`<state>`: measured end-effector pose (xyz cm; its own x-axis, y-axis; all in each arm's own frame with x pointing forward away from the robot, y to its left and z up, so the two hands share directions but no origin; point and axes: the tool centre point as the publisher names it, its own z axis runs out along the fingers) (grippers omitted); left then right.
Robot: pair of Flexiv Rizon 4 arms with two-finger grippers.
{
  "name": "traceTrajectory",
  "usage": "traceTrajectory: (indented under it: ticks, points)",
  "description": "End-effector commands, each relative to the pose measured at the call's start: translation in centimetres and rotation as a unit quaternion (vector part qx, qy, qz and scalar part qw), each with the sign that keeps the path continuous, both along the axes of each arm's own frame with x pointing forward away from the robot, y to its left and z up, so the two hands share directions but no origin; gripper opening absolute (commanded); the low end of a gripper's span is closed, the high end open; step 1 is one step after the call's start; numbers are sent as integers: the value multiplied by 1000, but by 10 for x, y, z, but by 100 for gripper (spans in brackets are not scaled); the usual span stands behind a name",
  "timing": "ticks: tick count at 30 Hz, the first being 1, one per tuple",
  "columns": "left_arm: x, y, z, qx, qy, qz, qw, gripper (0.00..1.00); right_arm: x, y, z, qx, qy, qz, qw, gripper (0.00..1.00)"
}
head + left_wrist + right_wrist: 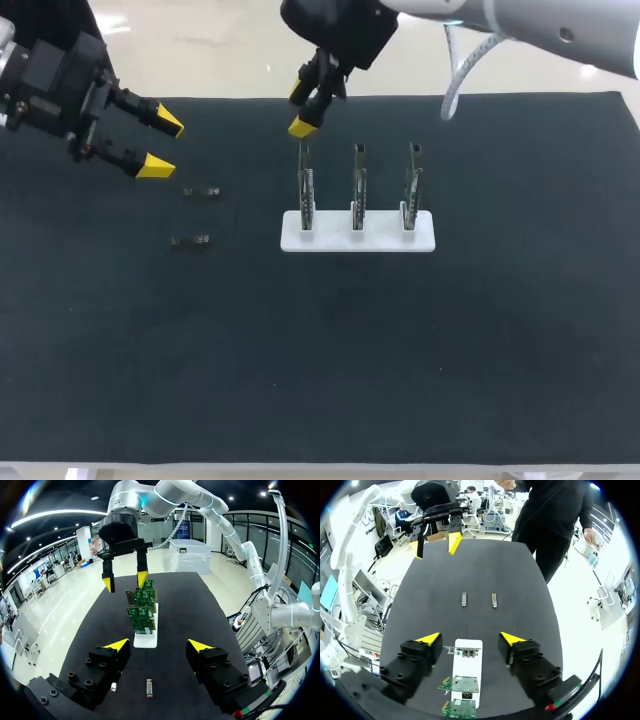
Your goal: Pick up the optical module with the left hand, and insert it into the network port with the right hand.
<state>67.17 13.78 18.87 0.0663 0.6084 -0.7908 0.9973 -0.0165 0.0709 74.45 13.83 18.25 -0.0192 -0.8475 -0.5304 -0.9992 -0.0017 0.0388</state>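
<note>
My left gripper (162,145) gapes empty near the closer module (202,192) lying on the mat, so I'd descend straddling its long sides, then close, while my right gripper (300,110), likewise open and empty, hangs above the rack (357,232).

The counter (480,350) has a dark, matte top from edge to edge. A white base (357,238) lies on it a little toward twelve o'clock from the middle, its long side running from nine to three o'clock. Three green circuit boards (358,185) stand upright in the base in an evenly spaced row. At about ten o'clock from the middle, well apart from the base, an optical module (202,192) lies flat. A second optical module (190,241) lies near it toward six o'clock, parallel and not touching.
</note>
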Motion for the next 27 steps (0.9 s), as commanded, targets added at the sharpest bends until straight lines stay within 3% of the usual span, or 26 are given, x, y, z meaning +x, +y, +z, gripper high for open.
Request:
traceTrajectory:
  ticks: [1,27]
  points:
    - [1,0,0,2,1,0,1000,100,-3,2,2,-4,-6,-8,1000,0]
    - [1,0,0,2,1,0,1000,100,-6,-6,5,-8,-3,-24,1000,0]
